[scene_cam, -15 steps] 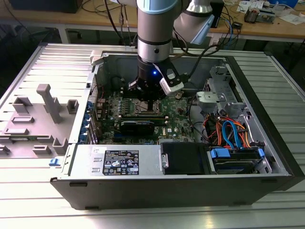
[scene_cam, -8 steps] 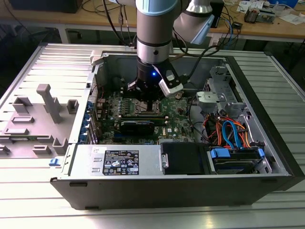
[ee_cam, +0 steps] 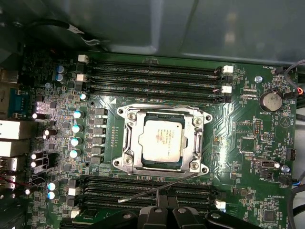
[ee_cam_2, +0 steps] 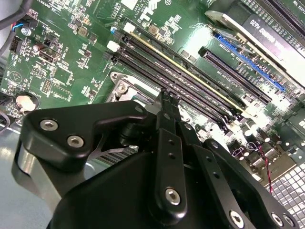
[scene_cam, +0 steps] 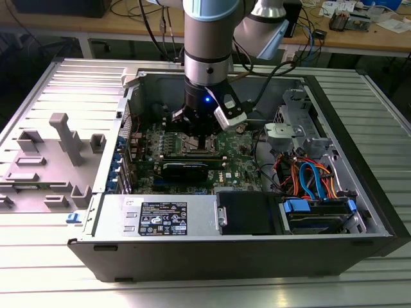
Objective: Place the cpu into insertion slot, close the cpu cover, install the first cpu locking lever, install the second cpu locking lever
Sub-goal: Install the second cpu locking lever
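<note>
We are seeing the cpu sitting in the insertion slot with the cpu cover lying closed around it, while our gripper, fingers pressed nearly together, is hovering by a thin locking lever.

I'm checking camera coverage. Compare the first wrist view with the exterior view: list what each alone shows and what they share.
First wrist view alone: the cpu seated in the insertion slot, with the cpu cover framing it and a thin lever lying over the memory slots.

Exterior view alone: the computer case, the blue cables and the grey fixture.

Shared: the green motherboard and the gripper.
</note>
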`<state>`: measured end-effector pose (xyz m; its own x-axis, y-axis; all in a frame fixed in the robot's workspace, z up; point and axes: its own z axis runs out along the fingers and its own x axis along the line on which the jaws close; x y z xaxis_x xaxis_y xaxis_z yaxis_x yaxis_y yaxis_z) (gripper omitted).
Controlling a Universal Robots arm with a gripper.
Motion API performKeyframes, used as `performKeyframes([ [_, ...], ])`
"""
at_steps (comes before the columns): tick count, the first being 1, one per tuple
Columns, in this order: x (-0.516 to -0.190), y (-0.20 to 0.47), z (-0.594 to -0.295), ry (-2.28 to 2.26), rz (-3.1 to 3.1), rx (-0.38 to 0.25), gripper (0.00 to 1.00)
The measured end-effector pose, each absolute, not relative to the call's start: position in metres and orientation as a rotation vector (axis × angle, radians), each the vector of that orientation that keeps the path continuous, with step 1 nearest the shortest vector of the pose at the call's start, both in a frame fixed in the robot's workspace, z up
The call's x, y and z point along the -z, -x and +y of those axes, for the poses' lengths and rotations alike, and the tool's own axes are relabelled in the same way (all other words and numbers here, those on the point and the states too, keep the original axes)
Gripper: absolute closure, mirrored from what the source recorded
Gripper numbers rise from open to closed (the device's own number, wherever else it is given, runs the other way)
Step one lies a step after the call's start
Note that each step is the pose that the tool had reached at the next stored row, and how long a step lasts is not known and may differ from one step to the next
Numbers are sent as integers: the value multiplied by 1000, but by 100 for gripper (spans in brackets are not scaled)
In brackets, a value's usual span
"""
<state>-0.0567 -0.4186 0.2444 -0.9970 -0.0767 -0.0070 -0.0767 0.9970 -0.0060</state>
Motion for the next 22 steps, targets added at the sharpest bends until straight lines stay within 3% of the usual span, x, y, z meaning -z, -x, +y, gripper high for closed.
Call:
performKeyframes([
  [22,-232,56,-418,127,3297,-4,89],
])
